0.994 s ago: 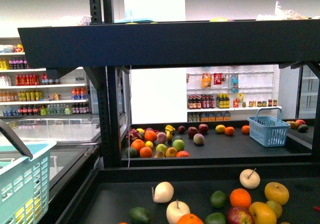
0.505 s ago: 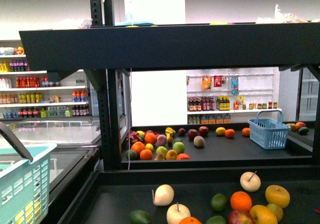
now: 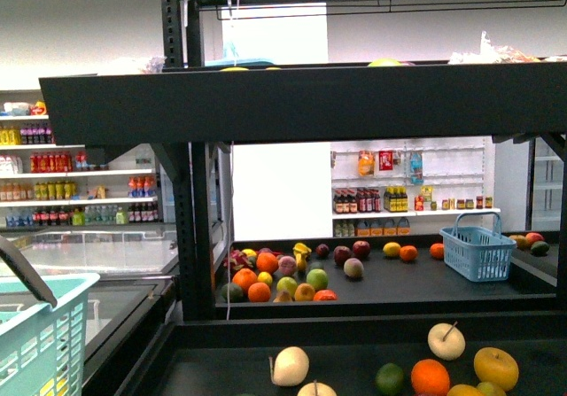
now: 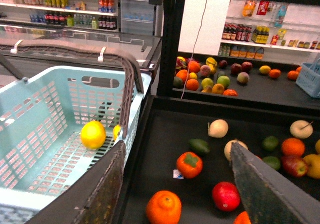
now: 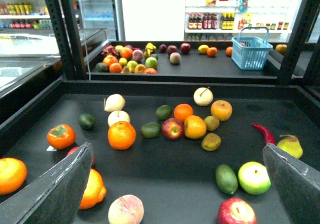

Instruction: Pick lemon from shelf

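Your left gripper (image 4: 177, 184) hangs with its fingers (image 4: 102, 194) spread wide and nothing between them, straddling the seam between the teal basket (image 4: 30, 114) and the left edge of the shelf (image 4: 160, 149) deck. The lemon (image 4: 93, 135) lies on the floor of that basket, near the wall facing the shelf, with a 2nd yellow fruit partly hidden just beside it behind the basket's brown handle (image 4: 127, 78).

Your right gripper (image 5: 175, 184) is likewise parted and empty, its fingers (image 5: 60, 184) framing the deck's near edge. On the deck between them you see an orange (image 5: 121, 135), a red apple (image 5: 172, 128), a green apple (image 5: 254, 177) and an avocado (image 5: 227, 179). A persimmon (image 5: 61, 136) sits towards the deck's left edge, a red chilli (image 5: 264, 133) and a pear (image 5: 290, 146) towards its right edge.

From the front view neither arm shows. A blue basket (image 3: 478, 252) stands at the right end of the far deck, well apart from the fruit pile (image 3: 279, 276) at its left end.
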